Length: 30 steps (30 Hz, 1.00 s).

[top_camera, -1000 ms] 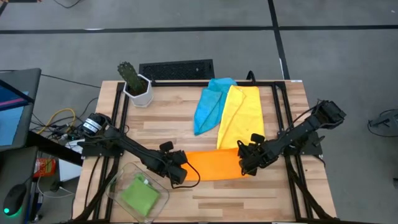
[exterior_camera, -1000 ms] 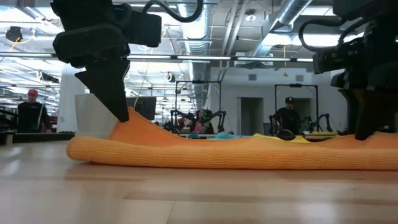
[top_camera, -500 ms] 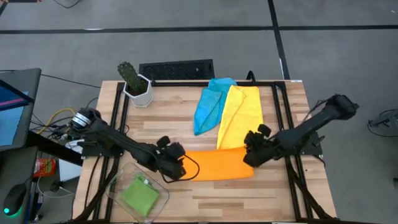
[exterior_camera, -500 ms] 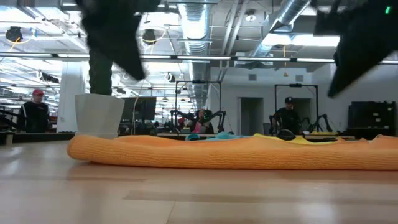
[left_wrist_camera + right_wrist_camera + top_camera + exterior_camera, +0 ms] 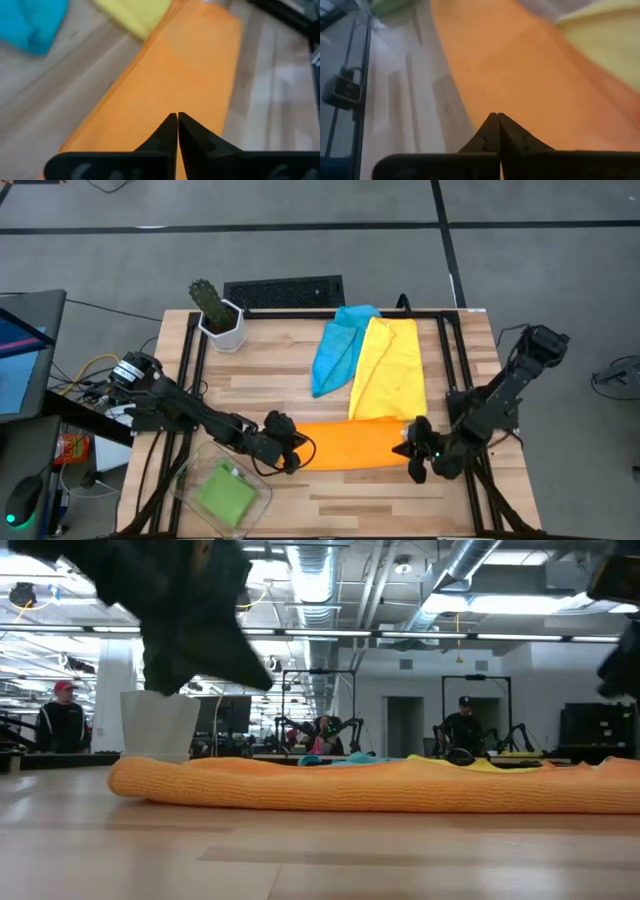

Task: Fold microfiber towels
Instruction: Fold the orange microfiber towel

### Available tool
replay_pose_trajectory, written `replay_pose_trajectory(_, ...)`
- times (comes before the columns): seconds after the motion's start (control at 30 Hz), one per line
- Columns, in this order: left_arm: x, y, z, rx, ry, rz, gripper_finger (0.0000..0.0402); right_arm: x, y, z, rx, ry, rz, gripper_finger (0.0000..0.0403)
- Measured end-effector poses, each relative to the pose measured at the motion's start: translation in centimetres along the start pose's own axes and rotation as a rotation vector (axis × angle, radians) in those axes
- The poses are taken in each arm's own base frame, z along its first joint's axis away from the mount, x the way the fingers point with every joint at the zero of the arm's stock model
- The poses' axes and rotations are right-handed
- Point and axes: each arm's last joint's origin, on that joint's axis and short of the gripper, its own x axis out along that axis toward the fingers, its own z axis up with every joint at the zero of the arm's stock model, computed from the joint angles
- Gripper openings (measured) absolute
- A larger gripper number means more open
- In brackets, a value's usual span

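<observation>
We see the left gripper at the orange towel's left end, fingers pressed together, nothing held. Right gripper at its right end, likewise closed and empty. Orange towel lies folded near table's front edge. Yellow towel and blue towel behind; green towel in a clear tray front left.

ribbed matt orange cloth, wood table

An orange towel is laid flat along the table; a white pot is seen behind its end.
</observation>
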Motion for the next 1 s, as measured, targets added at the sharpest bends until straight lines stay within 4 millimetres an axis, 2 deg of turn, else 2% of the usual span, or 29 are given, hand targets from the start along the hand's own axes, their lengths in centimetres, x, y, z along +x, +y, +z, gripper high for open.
replay_pose_trajectory(0.23,-0.4,0.4,-1.6,-0.022,0.041,0.011,0.0003,1.5,1.0,-1.6,0.025,0.009,0.013,0.0036)
replay_pose_trajectory(0.37,-0.8,0.6,-2.4,-0.052,0.064,0.065,0.0002,2.1,1.3,-1.9,0.042,0.003,0.026,0.003)
replay_pose_trajectory(0.57,-1.4,0.5,-3.3,-0.085,0.076,0.096,0.0,2.8,1.1,-2.8,0.009,0.022,-0.013,0.0015)
replay_pose_trajectory(0.83,-1.7,0.2,-3.7,-0.071,0.083,0.082,0.0,4.2,0.5,-4.3,-0.012,0.058,-0.079,0.0024)
replay_pose_trajectory(1.0,-0.8,0.3,-4.8,-0.055,0.117,0.09,0.0,4.9,0.4,-4.7,-0.019,0.065,-0.096,0.0016)
